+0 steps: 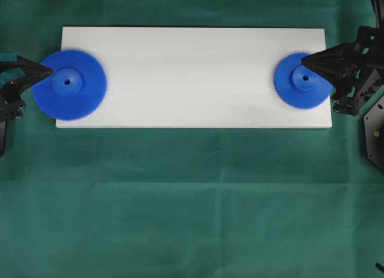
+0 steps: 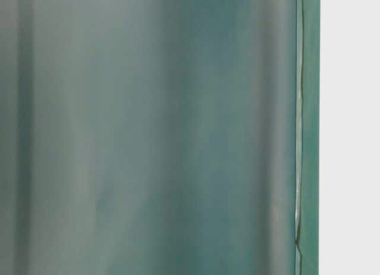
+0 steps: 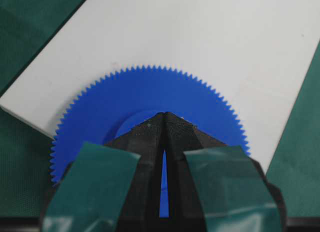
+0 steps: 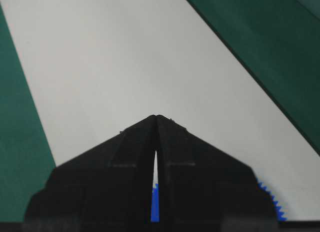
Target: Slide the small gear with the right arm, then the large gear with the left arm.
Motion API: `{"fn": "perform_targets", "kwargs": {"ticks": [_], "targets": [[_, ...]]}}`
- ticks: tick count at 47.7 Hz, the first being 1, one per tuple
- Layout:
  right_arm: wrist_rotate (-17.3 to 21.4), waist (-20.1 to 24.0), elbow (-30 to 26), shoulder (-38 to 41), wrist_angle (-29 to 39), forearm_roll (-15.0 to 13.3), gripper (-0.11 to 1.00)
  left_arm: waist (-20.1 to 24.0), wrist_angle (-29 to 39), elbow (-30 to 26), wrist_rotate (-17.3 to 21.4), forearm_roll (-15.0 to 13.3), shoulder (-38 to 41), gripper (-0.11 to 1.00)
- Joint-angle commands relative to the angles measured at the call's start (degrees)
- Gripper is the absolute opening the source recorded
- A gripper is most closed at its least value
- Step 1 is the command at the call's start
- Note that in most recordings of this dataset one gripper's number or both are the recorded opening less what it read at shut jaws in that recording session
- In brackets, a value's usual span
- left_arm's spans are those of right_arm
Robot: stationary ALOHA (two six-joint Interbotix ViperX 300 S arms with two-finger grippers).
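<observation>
Green cloth table (image 1: 180, 200), white board (image 1: 192, 74), large gear (image 1: 69, 84), small gear (image 1: 303, 81)

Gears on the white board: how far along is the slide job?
Nothing looks done: the small gear sits at the right end of the white board, the large gear at the left end. In hand: the right gripper, shut, tip at the small gear's hub; the left gripper, shut, at the large gear's edge. Both slides remain.

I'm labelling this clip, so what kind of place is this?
Probably a robotics lab test bench: a white board on a green cloth, two blue plastic gears, large and small, and a black gripper at each end, left, right.
</observation>
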Motion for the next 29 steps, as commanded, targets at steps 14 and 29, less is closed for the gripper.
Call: {"fn": "perform_targets", "kwargs": {"ticks": [14, 29], "targets": [[0.18, 0.18, -0.97, 0.79, -0.53, -0.09, 0.5, -0.09, 0.26, -5.63, -0.7, 0.09, 19.69, 0.0], [0.26, 0.79, 0.53, 0.35, -0.18, -0.09, 0.5, 0.0, 2.55, -11.6, 1.76, 0.09, 33.84, 0.0]]}}
